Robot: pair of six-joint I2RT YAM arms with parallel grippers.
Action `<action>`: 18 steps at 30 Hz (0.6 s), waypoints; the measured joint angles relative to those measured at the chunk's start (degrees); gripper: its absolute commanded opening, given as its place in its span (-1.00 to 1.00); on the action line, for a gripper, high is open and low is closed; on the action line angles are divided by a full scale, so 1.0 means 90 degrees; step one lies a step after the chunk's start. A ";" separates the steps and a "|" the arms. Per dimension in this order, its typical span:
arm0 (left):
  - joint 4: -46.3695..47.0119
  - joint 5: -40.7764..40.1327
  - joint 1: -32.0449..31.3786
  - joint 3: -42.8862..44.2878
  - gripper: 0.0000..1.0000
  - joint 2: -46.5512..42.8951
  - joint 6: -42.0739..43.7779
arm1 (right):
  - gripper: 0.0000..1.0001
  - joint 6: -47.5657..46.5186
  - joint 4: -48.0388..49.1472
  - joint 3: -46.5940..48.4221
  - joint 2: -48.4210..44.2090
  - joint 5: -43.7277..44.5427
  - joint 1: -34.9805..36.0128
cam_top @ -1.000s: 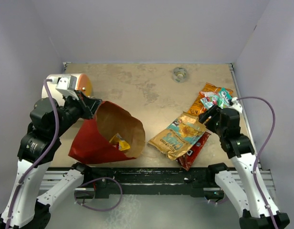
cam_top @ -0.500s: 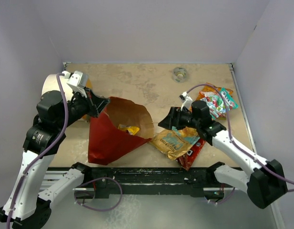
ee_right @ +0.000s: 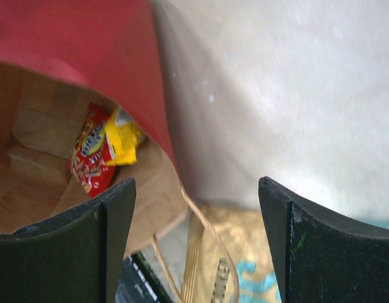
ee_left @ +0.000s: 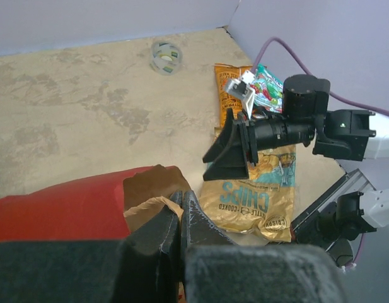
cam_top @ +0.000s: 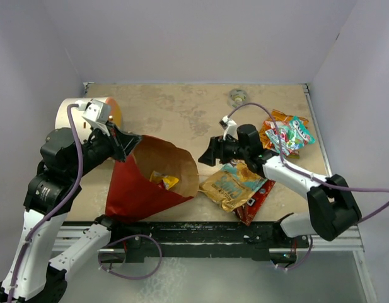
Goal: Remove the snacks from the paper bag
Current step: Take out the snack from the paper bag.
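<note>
The paper bag, red outside and brown inside, lies on its side with its mouth facing right. My left gripper is shut on the bag's upper rim and holds it up. A red and yellow snack packet lies inside the bag; it also shows in the right wrist view. My right gripper is open and empty just right of the bag's mouth. A tan-gold chips packet, a red packet, an orange packet and a teal packet lie on the table at the right.
A white cylinder with an orange end lies at the far left behind the left arm. A tape roll sits near the back wall. A thin bag handle loop hangs in front of the right gripper. Walls close in on three sides.
My right arm has swung left from over the packets to the bag's mouth, jaws open. My left gripper kept its hold on the rim, and the bag shifted slightly.
</note>
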 measured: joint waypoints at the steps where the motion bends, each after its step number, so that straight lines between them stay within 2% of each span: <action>1: -0.0032 0.0000 0.0000 -0.0002 -1.00 -0.0005 0.0000 | 0.61 -0.0134 0.0141 0.0146 0.0114 0.0012 0.0061; 6: -0.0168 -0.0002 0.0000 -0.0002 -1.00 -0.0053 0.0000 | 0.50 -0.0410 0.1042 0.0498 0.0767 -0.0092 0.0658; 11: -0.0267 -0.0005 0.0000 -0.0002 -1.00 -0.0168 -0.0002 | 0.34 -0.0250 0.1809 0.0362 0.1180 0.0155 0.1195; 18: -0.0464 -0.0085 0.0000 -0.0002 -1.00 -0.0189 -0.0032 | -0.54 0.0202 0.2625 -0.0175 0.1044 0.0653 0.1188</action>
